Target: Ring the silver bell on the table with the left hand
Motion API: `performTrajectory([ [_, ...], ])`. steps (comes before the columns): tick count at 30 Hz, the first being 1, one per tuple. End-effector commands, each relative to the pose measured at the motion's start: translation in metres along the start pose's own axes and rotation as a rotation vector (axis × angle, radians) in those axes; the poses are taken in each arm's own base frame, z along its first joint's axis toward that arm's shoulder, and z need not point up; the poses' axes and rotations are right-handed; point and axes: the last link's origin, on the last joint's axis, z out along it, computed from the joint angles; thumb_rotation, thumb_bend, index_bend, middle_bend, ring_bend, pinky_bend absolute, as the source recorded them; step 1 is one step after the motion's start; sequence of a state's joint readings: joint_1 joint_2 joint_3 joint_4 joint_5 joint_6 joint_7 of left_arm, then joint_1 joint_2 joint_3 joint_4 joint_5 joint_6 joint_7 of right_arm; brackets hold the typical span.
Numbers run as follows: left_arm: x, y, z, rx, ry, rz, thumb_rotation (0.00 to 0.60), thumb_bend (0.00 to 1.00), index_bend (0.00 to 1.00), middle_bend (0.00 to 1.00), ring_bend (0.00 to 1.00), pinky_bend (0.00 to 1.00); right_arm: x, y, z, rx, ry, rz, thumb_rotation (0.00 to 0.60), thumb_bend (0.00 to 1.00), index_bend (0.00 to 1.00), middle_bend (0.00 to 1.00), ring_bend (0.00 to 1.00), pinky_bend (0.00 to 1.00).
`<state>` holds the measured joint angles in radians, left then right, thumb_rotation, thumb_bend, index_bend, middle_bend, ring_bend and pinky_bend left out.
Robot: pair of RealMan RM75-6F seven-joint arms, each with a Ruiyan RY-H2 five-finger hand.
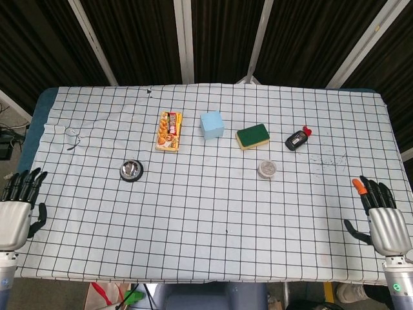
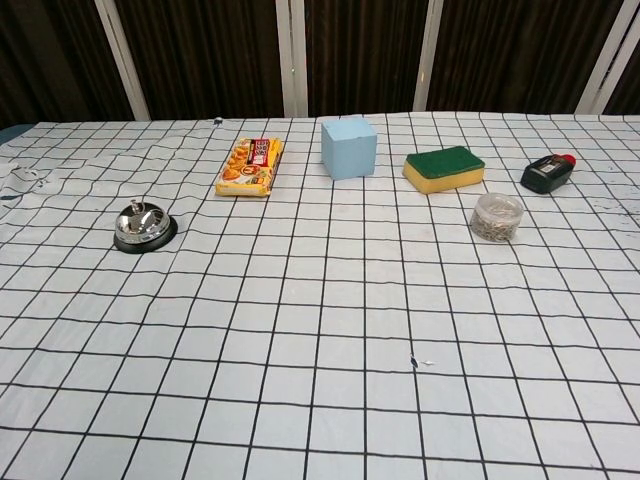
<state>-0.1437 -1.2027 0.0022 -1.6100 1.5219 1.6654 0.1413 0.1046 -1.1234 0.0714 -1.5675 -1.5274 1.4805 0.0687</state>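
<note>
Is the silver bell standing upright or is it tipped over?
Upright. The silver bell sits flat on its dark round base, with its button pointing straight up in the chest view.

Snack pack (image 1: 169, 131), blue cube (image 1: 211, 124), green-topped sponge (image 1: 252, 136), small jar (image 1: 267, 169).
</note>
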Motion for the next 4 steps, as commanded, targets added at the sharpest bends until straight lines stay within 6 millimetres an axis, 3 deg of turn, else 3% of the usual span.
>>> performTrajectory([
  [1, 0.0020, -0.0068, -0.0044, 0.016, 0.034, -0.012, 0.600, 0.87, 0.05, 0.04, 0.00, 0.00, -0.0013, -0.0016, 0.0001, 0.005, -0.006, 0.002, 0.600, 0.30, 0.08, 0.00, 0.02, 0.00],
  [4, 0.0017, -0.0123, -0.0039, 0.036, 0.019, -0.006, 0.600, 0.87, 0.05, 0.04, 0.00, 0.00, -0.0029, -0.0026, 0.0013, 0.008, -0.012, 0.000, 0.600, 0.30, 0.08, 0.00, 0.02, 0.00],
])
